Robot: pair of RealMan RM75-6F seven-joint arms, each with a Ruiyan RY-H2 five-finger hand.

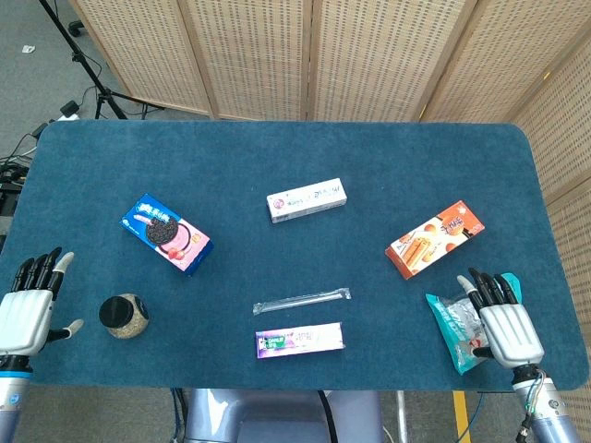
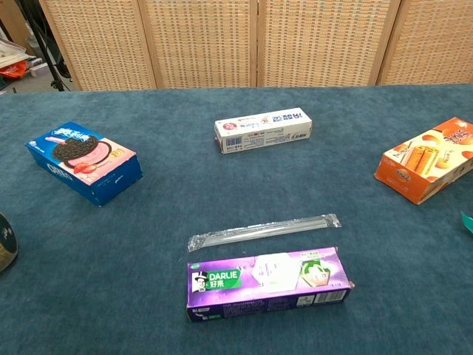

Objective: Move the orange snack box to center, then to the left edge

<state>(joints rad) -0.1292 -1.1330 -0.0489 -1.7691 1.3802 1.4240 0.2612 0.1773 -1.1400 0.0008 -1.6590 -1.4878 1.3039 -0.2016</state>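
Blue cloth covered the bench [image 1: 277, 157], and from my station I could see both hands only in the head view; the chest view showed neither. My left hand [image 1: 26, 309] hung at the near-left corner, its arm cut off by the frame, fingers [image 1: 37, 270] apart and holding nothing. My right hand [image 1: 503, 325] lay at the near-right corner over a teal packet [image 1: 450, 323], hiding much of it; the fingers were spread, and they seemed to hover above the packet rather than grip it, though I could not be sure from that angle. The chest view caught only a sliver of that packet at its right edge.

My orange snack box [image 1: 435, 239] sat on the right side of the bench, just beyond the right hand and apart from it. Its print was too small for me to read, and the chest view cropped its far end.

On the left, the blue biscuit box [image 2: 83, 160] read "OREO" on its side. Near the middle lay a white toothpaste box [image 2: 262, 129] whose lettering I could not make out. Closer to me a clear-wrapped stick [image 2: 264, 230] lay just beyond the purple box [image 2: 267, 285] marked "DARLIE". A dark-lidded jar [image 1: 124, 316] stood near the left hand, mostly cut off in the chest view.
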